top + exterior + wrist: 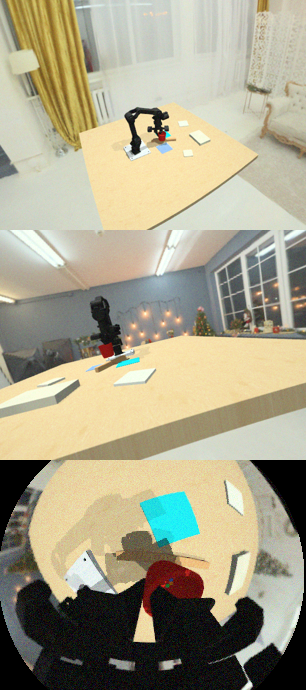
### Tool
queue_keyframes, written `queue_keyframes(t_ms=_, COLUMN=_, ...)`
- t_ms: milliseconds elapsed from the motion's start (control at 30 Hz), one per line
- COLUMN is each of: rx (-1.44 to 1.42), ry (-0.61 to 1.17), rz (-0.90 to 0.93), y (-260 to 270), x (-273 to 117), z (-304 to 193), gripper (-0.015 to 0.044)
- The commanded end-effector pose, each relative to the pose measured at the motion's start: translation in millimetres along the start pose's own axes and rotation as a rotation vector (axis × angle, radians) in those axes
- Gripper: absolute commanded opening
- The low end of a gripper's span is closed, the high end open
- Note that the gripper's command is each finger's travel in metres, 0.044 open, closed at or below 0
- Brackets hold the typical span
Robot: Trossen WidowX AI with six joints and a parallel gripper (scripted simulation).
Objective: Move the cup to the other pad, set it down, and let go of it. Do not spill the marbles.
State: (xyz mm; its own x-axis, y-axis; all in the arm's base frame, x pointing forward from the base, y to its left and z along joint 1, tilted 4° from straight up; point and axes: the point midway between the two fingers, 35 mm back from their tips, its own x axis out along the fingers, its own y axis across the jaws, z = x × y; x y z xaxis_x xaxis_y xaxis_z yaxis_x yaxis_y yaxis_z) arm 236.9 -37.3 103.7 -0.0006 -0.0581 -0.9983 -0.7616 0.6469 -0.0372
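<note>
You have a light wooden table (155, 190) carrying everything. Lying flat on it are a pale blue pad (164, 148) close to the arm's white base plate (137, 151), a bright cyan pad (127, 362) just beyond, and a thin wooden bar (110, 363) between the two pads. Further out lie a thick white block (199, 137) and two small white tiles (183, 123) (187, 153). Whether the bar touches either pad is hard to tell from these angles.
</note>
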Motion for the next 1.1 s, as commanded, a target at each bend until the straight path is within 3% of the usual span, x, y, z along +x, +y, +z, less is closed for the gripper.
queue_keyframes(t_ms=0, rx=0.004, ry=-0.005, rz=-0.013, y=-3, x=-3, z=10, gripper=0.0)
queue_keyframes(t_ms=1067, rx=0.004, ry=-0.011, rz=-0.013, y=-5, x=-6, z=85, gripper=0.0)
